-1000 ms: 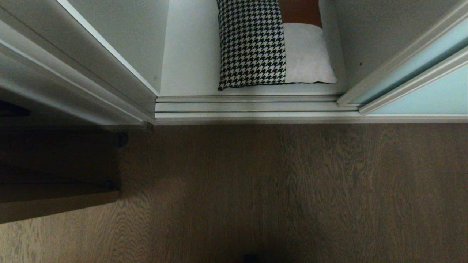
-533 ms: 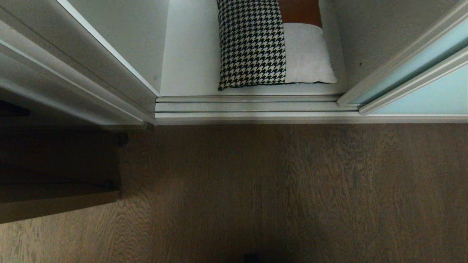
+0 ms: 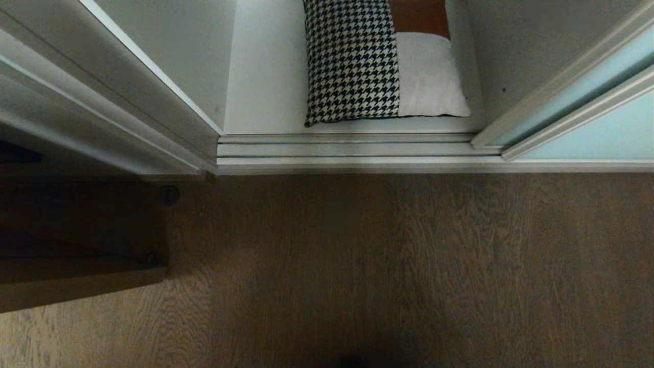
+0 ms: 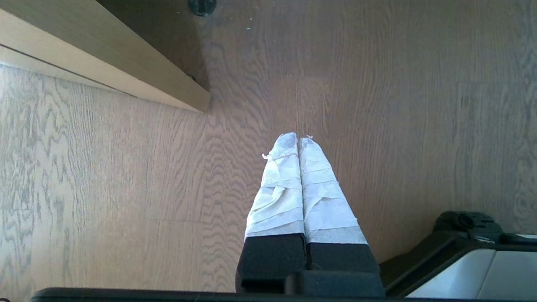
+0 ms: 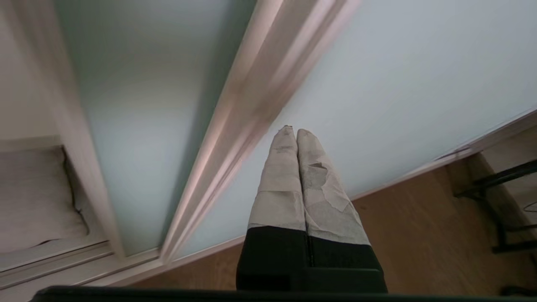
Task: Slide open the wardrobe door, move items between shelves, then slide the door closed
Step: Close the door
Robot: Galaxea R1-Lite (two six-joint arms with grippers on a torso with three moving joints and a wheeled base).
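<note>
While the head camera looks steeply down, a dark wood-grain floor (image 3: 388, 266) fills the near part of the scene, with no arm in that view. At the near left stands a light wooden board (image 3: 76, 286). The left gripper (image 4: 298, 140) hangs over bare floor, its taped fingers (image 4: 279, 184) pressed together and holding nothing. Farther off, a ridged silver-white floor track (image 3: 347, 150) runs left to right along the wardrobe's front. On the right, the sliding wardrobe door (image 3: 608, 135) of pale aqua frosted glass stands pushed aside, leaving the opening clear. The right gripper (image 5: 292, 132) is raised in front of this glass, just beside a silver-white frame strip (image 5: 247, 117), its taped fingers (image 5: 279, 180) closed and empty; contact with the door cannot be told. Beyond the track, on the white shelf (image 3: 265, 87) inside, lies the cushion (image 3: 378, 61), flat, houndstooth half to the left, grey and rust patches to the right, near the front edge. A white-grey side wall panel (image 3: 179, 56) bounds the opening on the left.
</note>
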